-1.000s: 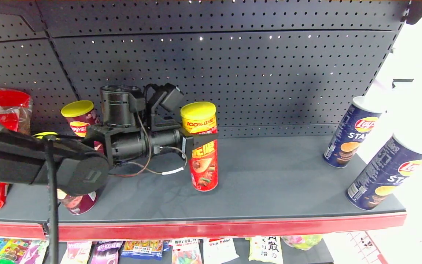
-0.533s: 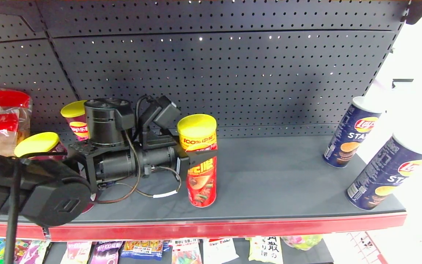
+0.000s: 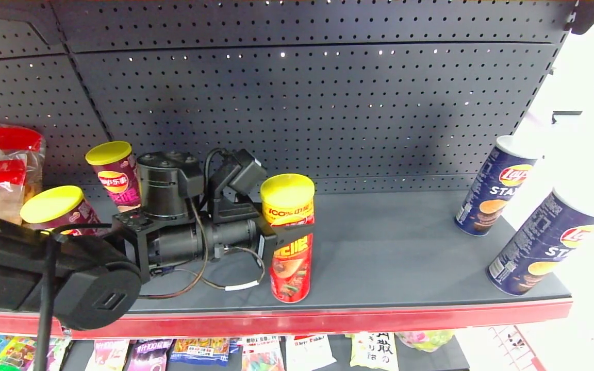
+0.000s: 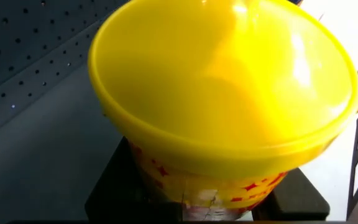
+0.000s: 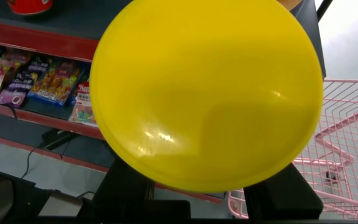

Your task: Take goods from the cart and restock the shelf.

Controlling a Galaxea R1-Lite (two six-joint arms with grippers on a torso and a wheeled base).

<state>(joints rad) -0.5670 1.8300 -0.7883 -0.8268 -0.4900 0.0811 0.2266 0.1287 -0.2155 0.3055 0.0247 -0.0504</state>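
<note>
- The left gripper point(image 3: 289, 232) was clamped on a red can point(image 3: 291, 268), one finger across its near side just under the yellow lid.
- The red can stood upright on the grey shelf point(image 3: 379, 257), close to the shelf's red front edge point(image 3: 328, 319). Its base looked to be resting on the board, though contact was hard to judge.
- To the robot's left of the red can, past the wrist, stood two maroon cans with yellow lids. One point(image 3: 115, 174) was farther back by the pegboard point(image 3: 328, 103), the other point(image 3: 54, 208) farther forward.
- Beyond those, farther left of the red can, lay red snack bags point(image 3: 3, 159).
- Well apart on the red can's other side stood two blue cans, one point(image 3: 493, 185) behind the other point(image 3: 542, 242).
- Below the red can's shelf lay a row of bright packets point(image 3: 261, 353).
- The right gripper point(image 5: 207, 205) was closed on a second can point(image 5: 210, 93), a finger on each side. That can's yellow lid hid its body, and a pink cart point(image 5: 347, 149) showed past the lid.
</note>
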